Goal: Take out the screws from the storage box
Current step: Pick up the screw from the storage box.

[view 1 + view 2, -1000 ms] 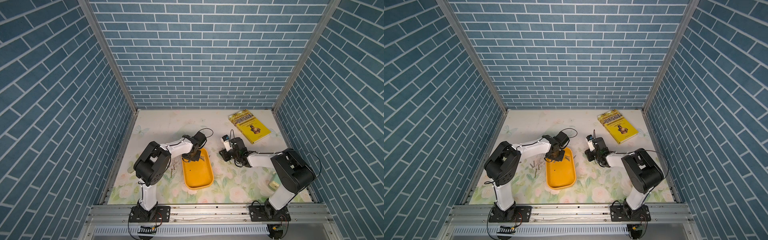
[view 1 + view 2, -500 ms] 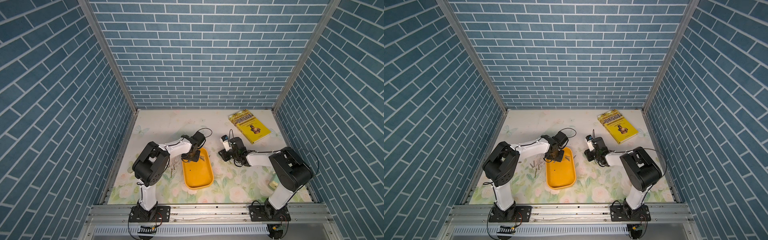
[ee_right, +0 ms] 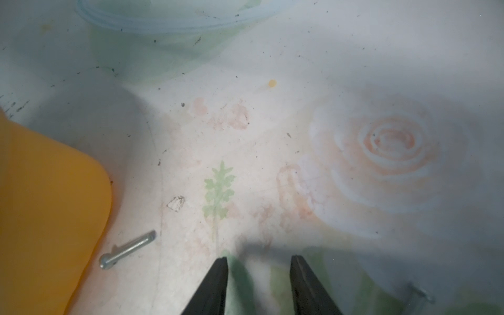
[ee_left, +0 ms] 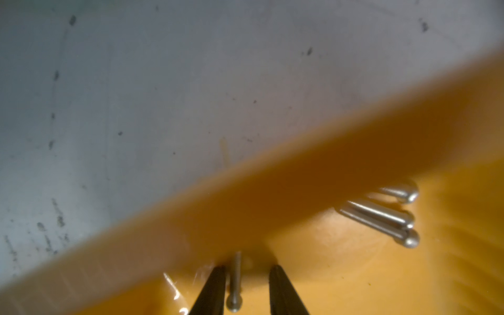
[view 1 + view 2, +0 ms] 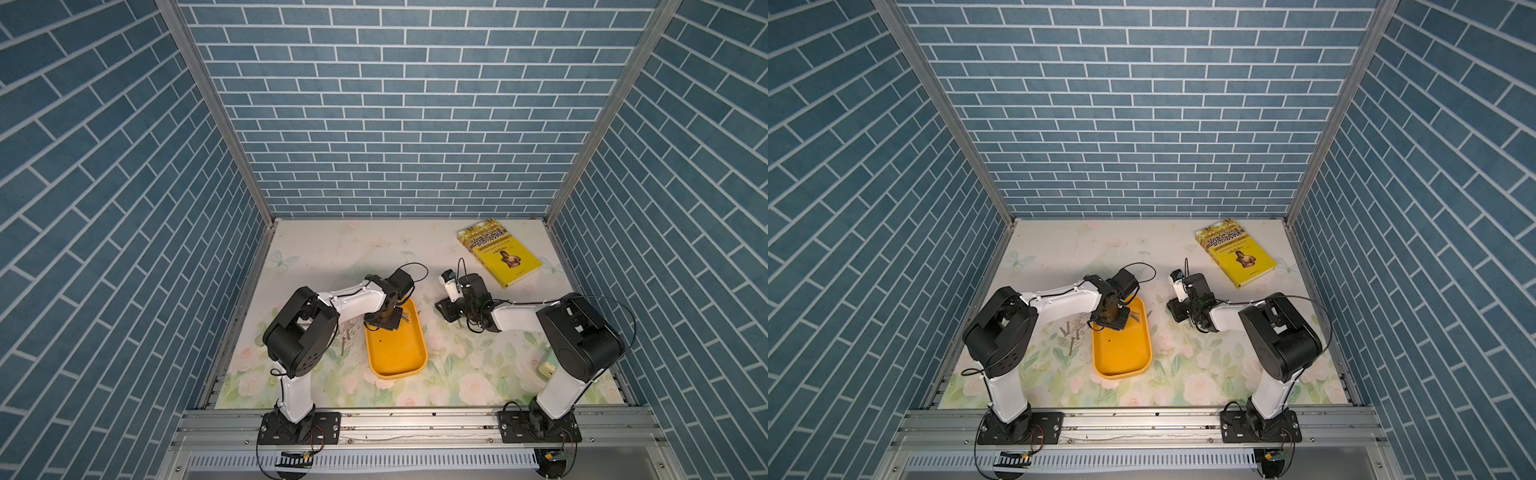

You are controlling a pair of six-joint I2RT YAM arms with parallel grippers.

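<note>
Four screws (image 4: 381,218) in storage box (image 4: 245,196), left fingers (image 4: 211,294) apart straddling one, right fingers (image 3: 215,289) apart.

both top views are evenly lit and sharp; wrist views dimmer, the storage box (image 4: 272,191) rim blurred.

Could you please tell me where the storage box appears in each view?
Both top views: the storage box lies below picture centre.
Left wrist: storage box fills the lower right.
Right wrist: storage box corner at the left edge.
Shared landmark: the screws inside its far end, in both top views and left wrist.
</note>
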